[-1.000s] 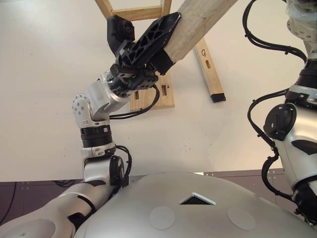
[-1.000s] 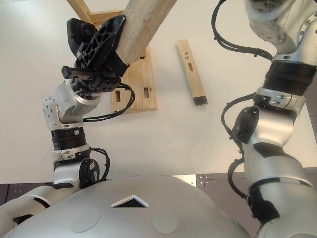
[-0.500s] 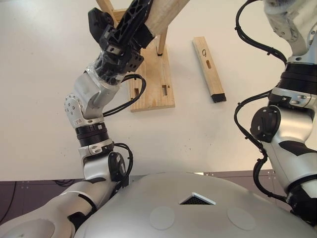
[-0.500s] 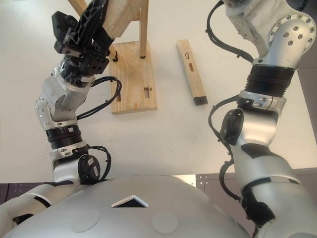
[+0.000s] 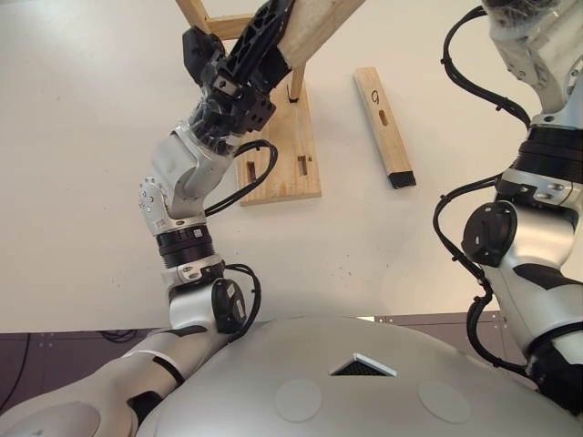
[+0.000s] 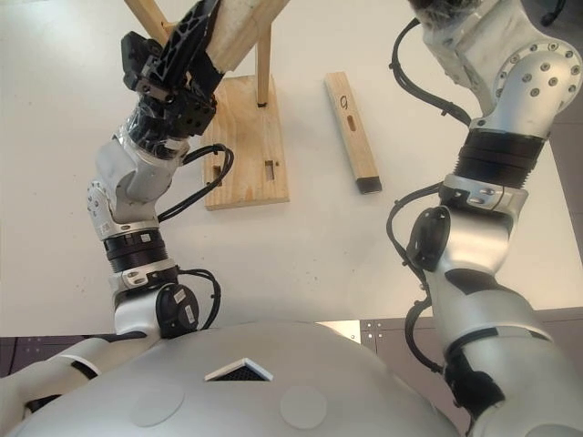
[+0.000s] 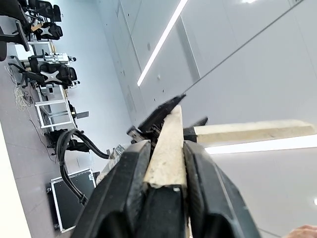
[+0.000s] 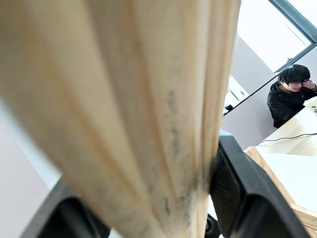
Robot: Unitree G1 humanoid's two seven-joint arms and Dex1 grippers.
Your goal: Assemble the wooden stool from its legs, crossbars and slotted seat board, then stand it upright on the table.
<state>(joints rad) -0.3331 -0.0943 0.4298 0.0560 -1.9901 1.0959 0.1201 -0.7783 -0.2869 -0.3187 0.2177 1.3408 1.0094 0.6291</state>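
Pale wood all round, stool part built. Toward the far edge of the worktop [image 5: 91,182], on the left, there's a slanted frame leg [image 5: 193,11] w/ a crossbar [image 5: 232,25] joined to it, both raised.

Next right is the left gripper [image 7: 166,151]. Its fingers are pressed on both faces of a thick held leg [image 5: 323,20], pinching it near one end w/ no gap. The held leg's long axis runs slantwise, up & to the right, well above the worktop.

Below that gripper & a bit nearer the near edge lies the seat board [image 5: 282,137]. It's flat at mid-worktop, long axis near edge to far edge, slots up. A thin upright [image 5: 297,80] comes down onto the board's far end by a slot; can't tell if it's seated or just touching.

Relation that counts, imo, is frame ends vs board slots, i.e. roughly straight down from the left gripper. The left arm is the nearer one to the board.

Right of the board, apart & approx parallel, is a loose leg [image 5: 390,146], black cap toward the near edge, slot in its face, not gripped.

The right gripper [image 8: 148,198] has wood sandwiched btwn its black fingers, so it's clamped. That's prob. the same held leg's other end, not certain.

Looks: raw light timber, square section, grain showing, a few scuffs. Rigid & long, so likely to lever in a pinch grip. Both grips would need to keep the axis lined up w/ the slots when lowering.
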